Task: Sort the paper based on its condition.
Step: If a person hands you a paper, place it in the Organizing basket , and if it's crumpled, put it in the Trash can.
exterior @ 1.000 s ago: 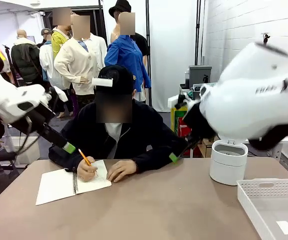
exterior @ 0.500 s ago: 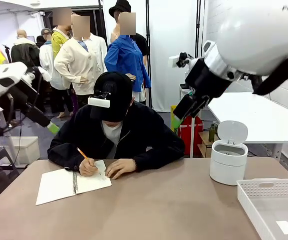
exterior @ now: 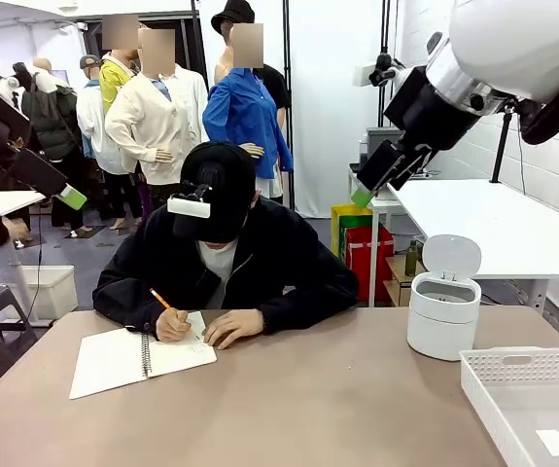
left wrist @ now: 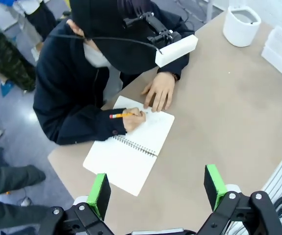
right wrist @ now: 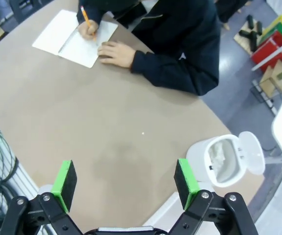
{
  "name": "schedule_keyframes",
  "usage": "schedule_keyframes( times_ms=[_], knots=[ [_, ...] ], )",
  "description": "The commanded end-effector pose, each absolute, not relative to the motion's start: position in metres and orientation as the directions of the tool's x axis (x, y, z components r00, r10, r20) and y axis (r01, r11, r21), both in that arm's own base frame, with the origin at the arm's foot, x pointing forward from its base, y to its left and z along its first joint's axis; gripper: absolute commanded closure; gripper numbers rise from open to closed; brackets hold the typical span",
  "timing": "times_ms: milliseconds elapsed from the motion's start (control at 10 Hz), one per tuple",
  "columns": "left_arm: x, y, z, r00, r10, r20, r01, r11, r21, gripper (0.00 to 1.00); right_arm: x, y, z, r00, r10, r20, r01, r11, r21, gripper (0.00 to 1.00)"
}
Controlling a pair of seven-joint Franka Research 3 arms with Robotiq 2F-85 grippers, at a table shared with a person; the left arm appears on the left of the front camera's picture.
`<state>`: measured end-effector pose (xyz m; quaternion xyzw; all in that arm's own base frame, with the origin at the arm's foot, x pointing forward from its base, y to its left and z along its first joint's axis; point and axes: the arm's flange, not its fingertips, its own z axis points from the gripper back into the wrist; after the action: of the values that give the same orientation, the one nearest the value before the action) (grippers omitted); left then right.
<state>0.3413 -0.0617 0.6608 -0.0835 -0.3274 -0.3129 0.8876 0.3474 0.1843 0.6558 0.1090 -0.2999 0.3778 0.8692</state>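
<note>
A crumpled white lump of paper (right wrist: 222, 152) lies inside the open white lidded bin (right wrist: 205, 169). My left gripper (left wrist: 157, 188) hangs open and empty high above the spiral notebook (left wrist: 130, 159), where a person writes with a pencil (left wrist: 121, 115). In the front view the left gripper (exterior: 67, 196) is raised at the far left. My right gripper (right wrist: 125, 182) is open and empty too, high over bare table between the person and the bin. From the front, the right gripper (exterior: 365, 195) is up at the right, well above the bin (exterior: 443, 321).
The person leans over the notebook (exterior: 114, 360) at the far left side of the table, both hands on it. A white perforated tray (exterior: 493, 384) with a flat white label (exterior: 554, 443) stands at the front right corner. Brown table (exterior: 308, 409) lies open in the middle.
Both arms have risen and swung outward: the left gripper up and to the left, the right gripper up and to the right. The person keeps writing.
</note>
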Motion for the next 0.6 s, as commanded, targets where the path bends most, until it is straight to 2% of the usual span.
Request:
schedule_keyframes(
  times_ms=[0,200,400,500],
  knots=[
    [0.321,-0.071,0.660,0.665,-0.469,0.581,0.529,0.845,0.078,0.00,0.339,0.189,0.657,0.547,0.565,0.617,-0.682,0.729,-0.062,0.00],
    [0.313,-0.068,0.667,0.660,-0.469,0.586,0.492,0.860,0.134,0.00,0.327,0.188,0.664,0.551,0.552,0.626,-0.661,0.746,-0.076,0.00],
    [0.304,-0.069,0.663,0.627,-0.496,0.600,0.532,0.836,0.134,0.00,0.318,0.181,0.670,0.575,0.507,0.643,-0.609,0.789,-0.077,0.00],
    [0.315,-0.070,0.671,0.647,-0.477,0.594,0.515,0.849,0.121,0.00,0.329,0.188,0.672,0.538,0.560,0.630,-0.682,0.728,-0.064,0.00]
  ],
)
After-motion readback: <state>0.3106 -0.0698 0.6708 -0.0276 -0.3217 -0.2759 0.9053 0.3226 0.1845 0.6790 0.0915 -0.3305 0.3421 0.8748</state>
